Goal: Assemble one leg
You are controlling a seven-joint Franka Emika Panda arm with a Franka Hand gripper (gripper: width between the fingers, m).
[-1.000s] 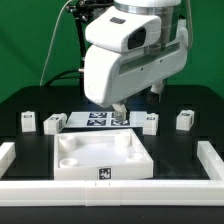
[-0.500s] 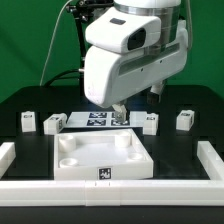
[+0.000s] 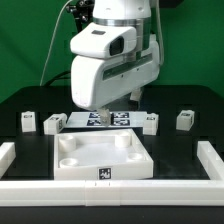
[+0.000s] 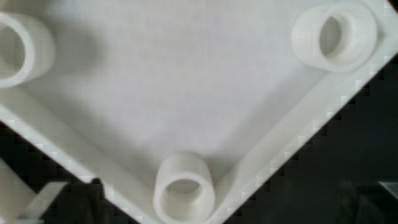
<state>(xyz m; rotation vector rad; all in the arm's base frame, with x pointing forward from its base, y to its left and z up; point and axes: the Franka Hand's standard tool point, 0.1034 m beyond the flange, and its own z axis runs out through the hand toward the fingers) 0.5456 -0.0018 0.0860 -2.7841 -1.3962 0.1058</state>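
Several legs, small white blocks with black-and-white tags, stand in a row on the black table: two at the exterior view's left [image 3: 28,120] [image 3: 52,124] and two at its right [image 3: 150,122] [image 3: 185,119]. My gripper [image 3: 101,112] hangs just behind the far edge of the large white tray-like piece [image 3: 100,160], left of the row's middle, touching no leg. In the wrist view my gripper [image 4: 217,205] looks down on the tray's floor [image 4: 178,90] and three round corner sockets; the nearest socket [image 4: 183,185] lies between the dim, wide-apart fingers. Nothing is held.
The marker board [image 3: 118,119] lies flat behind the tray, partly hidden by my gripper. White rails run along the table at the exterior view's left [image 3: 6,155] and right [image 3: 214,160] and along the front. A green backdrop stands behind.
The arm and gripper have moved toward the exterior view's left, from over the marker board's right part to its left part. The legs and the tray have not moved.
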